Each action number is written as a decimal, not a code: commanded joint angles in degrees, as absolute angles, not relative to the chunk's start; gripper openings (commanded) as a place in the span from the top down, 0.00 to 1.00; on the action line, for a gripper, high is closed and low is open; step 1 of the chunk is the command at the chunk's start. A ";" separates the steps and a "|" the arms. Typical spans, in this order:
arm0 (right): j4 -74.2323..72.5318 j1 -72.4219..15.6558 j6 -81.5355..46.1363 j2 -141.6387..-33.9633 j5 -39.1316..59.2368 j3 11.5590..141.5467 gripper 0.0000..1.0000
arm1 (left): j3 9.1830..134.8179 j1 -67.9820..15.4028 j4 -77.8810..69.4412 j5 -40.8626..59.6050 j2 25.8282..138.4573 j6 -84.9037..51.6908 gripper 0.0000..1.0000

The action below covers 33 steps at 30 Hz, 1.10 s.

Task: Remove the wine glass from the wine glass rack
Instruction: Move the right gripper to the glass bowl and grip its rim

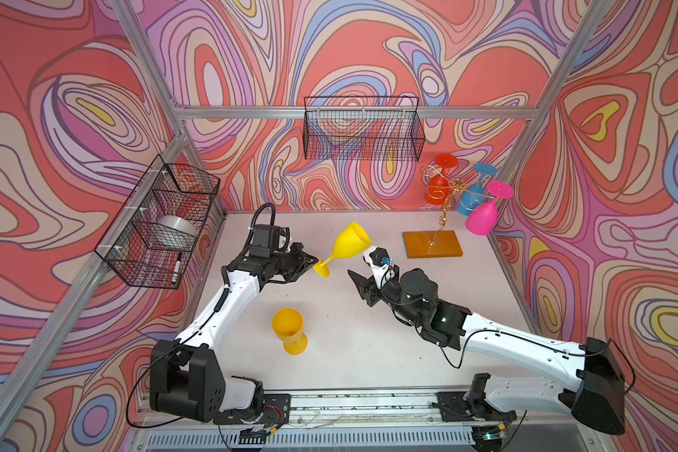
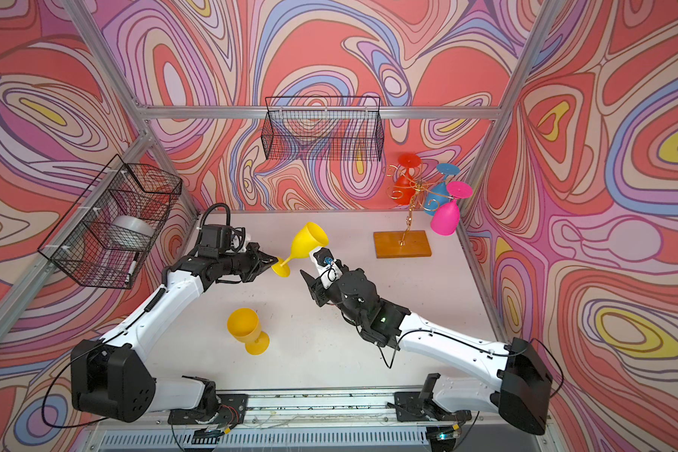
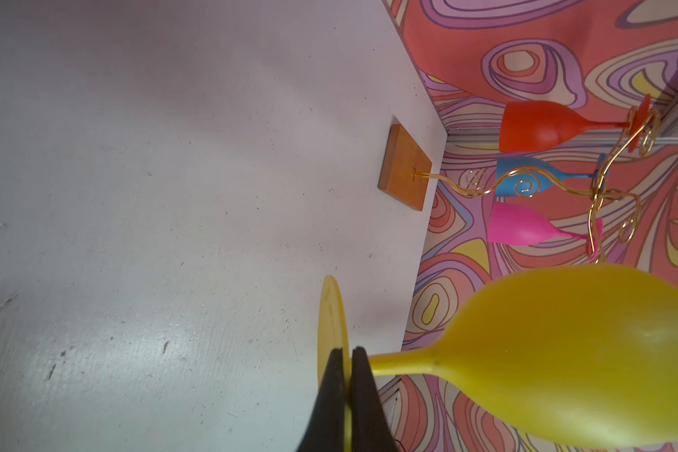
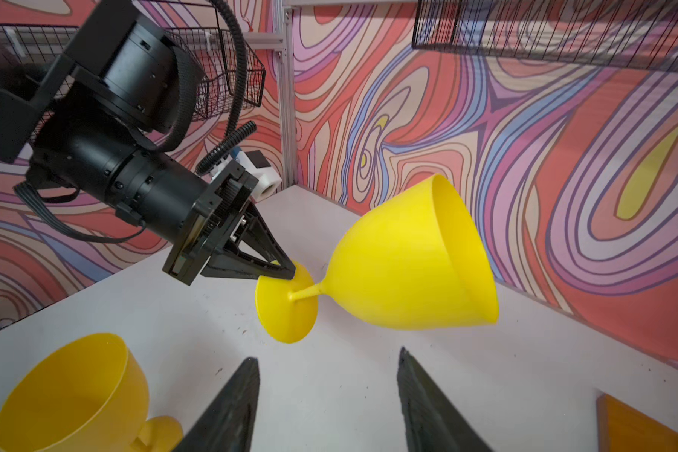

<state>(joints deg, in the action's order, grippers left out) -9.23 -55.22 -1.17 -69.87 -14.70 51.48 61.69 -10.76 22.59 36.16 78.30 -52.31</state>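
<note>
left gripper (image 1: 313, 261) clamped on the foot of the yellow glass (image 1: 351, 242). The glass is off the rack (image 1: 443, 203), in the air left of the rack base (image 1: 432, 243), tilted with the bowl end toward the rack. right gripper (image 4: 328, 355) has its jaws apart with nothing between them; it sits front-left of the base, pointed at the glass, fingers clear of it. Open gap over the table (image 1: 368, 344) between bowl and base. The red glass (image 1: 435, 191), blue glass (image 1: 468, 201) and pink glass (image 1: 482, 219) hang bowl-down on the rack; the pink one is close to the right wall. A second yellow glass (image 1: 288, 328) stands upright well left of the rack, toward the front edge. The back basket (image 1: 363, 129) hangs up-left of the rack. The side basket (image 1: 161, 221) is far left.
</note>
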 commanded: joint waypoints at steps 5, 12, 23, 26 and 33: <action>4.88 -55.55 -10.38 -69.65 -14.11 59.60 0.43 | 60.77 -10.33 20.27 39.34 77.70 -38.27 1.00; 11.56 -54.76 -13.38 -72.03 -12.15 64.73 0.45 | 59.24 -10.28 19.64 40.61 77.02 -31.82 1.00; 17.55 -46.69 -23.25 -74.31 -0.11 70.72 0.53 | 56.25 -10.28 15.75 40.66 74.45 -30.06 1.00; 18.36 -46.37 -24.05 -74.77 1.69 71.75 0.53 | 56.24 -10.28 15.91 40.05 74.08 -29.46 1.00; 20.41 -46.38 -25.96 -75.84 4.88 73.15 0.56 | 56.27 -10.20 16.56 38.10 73.39 -28.87 1.00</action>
<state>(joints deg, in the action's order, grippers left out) 18.31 -46.46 -24.25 -74.98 2.31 71.40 56.77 -10.74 17.74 39.05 74.87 -30.20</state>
